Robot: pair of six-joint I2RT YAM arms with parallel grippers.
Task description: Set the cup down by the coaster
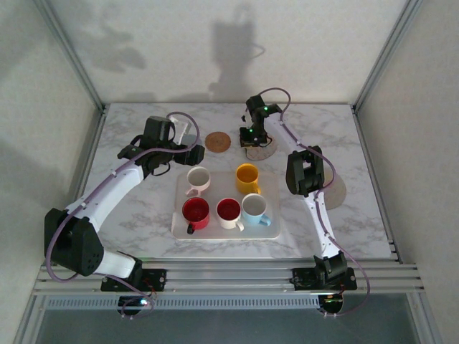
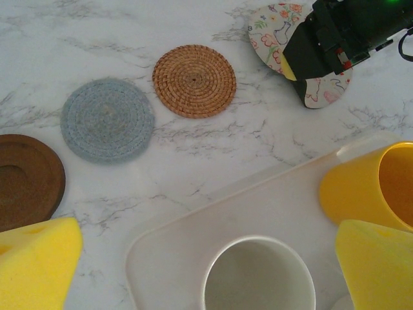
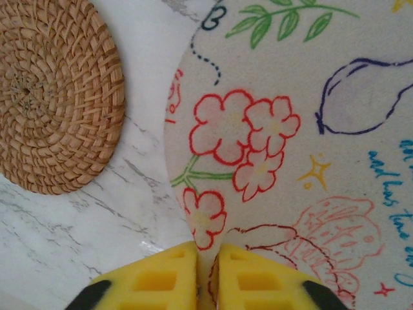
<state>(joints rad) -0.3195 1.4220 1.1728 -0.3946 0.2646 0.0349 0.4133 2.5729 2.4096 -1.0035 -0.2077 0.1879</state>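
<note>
Several cups stand on a white tray (image 1: pixel 276 231): a white cup (image 1: pixel 198 179), a yellow one (image 1: pixel 247 177), a red one (image 1: pixel 195 213), a white one with a red inside (image 1: pixel 229 211) and a light blue one (image 1: pixel 254 209). My left gripper (image 1: pixel 188 154) hangs open over the tray's far left corner, and the white cup (image 2: pixel 258 278) sits below, between its yellow pads (image 2: pixel 35 268). At the back, my right gripper (image 3: pixel 208 271) is shut on the near edge of a floral coaster (image 3: pixel 290 129), just right of a wicker coaster (image 3: pixel 51 97).
Left of the wicker coaster (image 2: pixel 193 81) lie a grey coaster (image 2: pixel 107 120) and a brown one (image 2: pixel 26 177). A beige disc (image 1: pixel 338 190) lies under the right arm. The yellow cup (image 2: pixel 368 187) stands close to my left gripper's right pad.
</note>
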